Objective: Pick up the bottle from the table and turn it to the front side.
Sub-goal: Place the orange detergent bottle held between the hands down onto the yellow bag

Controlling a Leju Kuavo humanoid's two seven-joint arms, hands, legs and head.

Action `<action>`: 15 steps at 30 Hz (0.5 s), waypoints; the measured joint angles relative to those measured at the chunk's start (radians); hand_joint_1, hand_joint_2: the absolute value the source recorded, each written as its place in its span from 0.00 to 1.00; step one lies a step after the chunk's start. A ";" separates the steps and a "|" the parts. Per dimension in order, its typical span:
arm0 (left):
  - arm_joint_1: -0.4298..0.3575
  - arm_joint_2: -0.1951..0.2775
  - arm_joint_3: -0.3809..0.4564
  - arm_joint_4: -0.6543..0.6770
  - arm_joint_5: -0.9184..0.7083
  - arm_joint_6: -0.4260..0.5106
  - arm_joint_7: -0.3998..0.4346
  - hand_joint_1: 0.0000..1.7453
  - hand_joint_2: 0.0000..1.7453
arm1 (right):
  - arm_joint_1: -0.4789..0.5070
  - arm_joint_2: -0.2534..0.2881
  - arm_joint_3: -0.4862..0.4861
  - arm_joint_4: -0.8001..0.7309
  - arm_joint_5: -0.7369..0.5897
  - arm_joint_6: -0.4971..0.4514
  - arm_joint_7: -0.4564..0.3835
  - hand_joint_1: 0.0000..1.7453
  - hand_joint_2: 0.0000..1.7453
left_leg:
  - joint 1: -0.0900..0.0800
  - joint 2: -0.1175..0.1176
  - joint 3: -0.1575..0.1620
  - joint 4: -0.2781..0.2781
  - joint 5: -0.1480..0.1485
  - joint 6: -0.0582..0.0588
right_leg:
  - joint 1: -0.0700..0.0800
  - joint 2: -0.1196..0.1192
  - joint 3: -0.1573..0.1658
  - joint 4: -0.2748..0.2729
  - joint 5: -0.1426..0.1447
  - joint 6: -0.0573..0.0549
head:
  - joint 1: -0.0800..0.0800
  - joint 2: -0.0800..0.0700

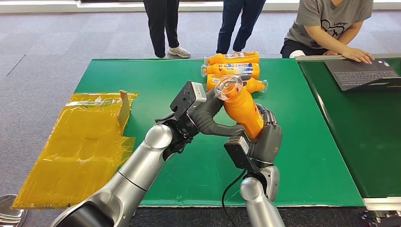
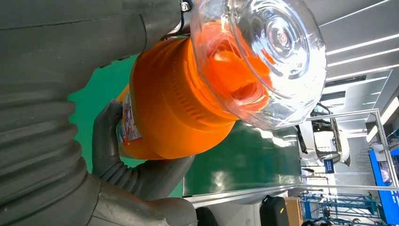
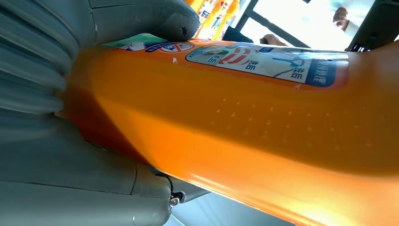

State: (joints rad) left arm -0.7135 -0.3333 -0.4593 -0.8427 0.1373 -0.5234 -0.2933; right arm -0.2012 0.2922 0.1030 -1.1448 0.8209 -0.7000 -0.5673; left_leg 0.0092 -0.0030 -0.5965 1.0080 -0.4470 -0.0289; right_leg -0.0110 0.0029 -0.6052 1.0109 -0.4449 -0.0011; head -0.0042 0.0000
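Note:
An orange bottle [image 1: 244, 112] with a clear domed cap [image 1: 228, 87] is held tilted above the green table [image 1: 142, 80], cap up. My left hand [image 1: 208, 117] grips its upper body just below the cap. My right hand [image 1: 267, 135] holds the lower body from the right. In the left wrist view the cap [image 2: 263, 56] and the orange shoulder [image 2: 174, 108] loom close, with grey fingers [image 2: 141, 174] wrapped around the bottle. The right wrist view has the bottle's side [image 3: 263, 141] and its printed label [image 3: 268, 61], with the thumb [image 3: 155, 19] pressed on it.
Three more orange bottles [image 1: 232, 69] lie side by side at the table's far edge. A cardboard box covered in yellow tape hangs over the left edge. A seated person uses a laptop [image 1: 359, 73] on a second green table at right. Two people [image 1: 163, 23] stand beyond the far edge.

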 joint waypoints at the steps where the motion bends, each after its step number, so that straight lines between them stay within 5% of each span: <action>1: 0.000 0.000 0.000 0.000 0.000 0.000 0.000 0.00 1.00 | 0.000 0.000 0.000 0.000 0.000 0.000 0.000 1.00 1.00 | 0.000 0.000 0.000 0.000 0.000 0.000 | 0.000 0.000 0.000 0.000 0.000 0.000 | 0.000 0.000; 15: 0.002 -0.002 0.000 -0.001 0.005 0.015 0.000 0.00 1.00 | 0.000 0.000 0.000 0.000 0.002 0.000 0.000 1.00 1.00 | 0.000 0.000 0.000 0.000 0.000 0.000 | 0.000 0.000 0.000 0.000 0.000 0.000 | 0.000 0.000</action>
State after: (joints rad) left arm -0.7118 -0.3353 -0.4593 -0.8433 0.1423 -0.5079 -0.2934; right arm -0.2013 0.2922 0.1034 -1.1446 0.8228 -0.7000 -0.5672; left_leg 0.0092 -0.0031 -0.5966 1.0080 -0.4470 -0.0289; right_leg -0.0111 0.0028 -0.6052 1.0109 -0.4449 -0.0011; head -0.0042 0.0000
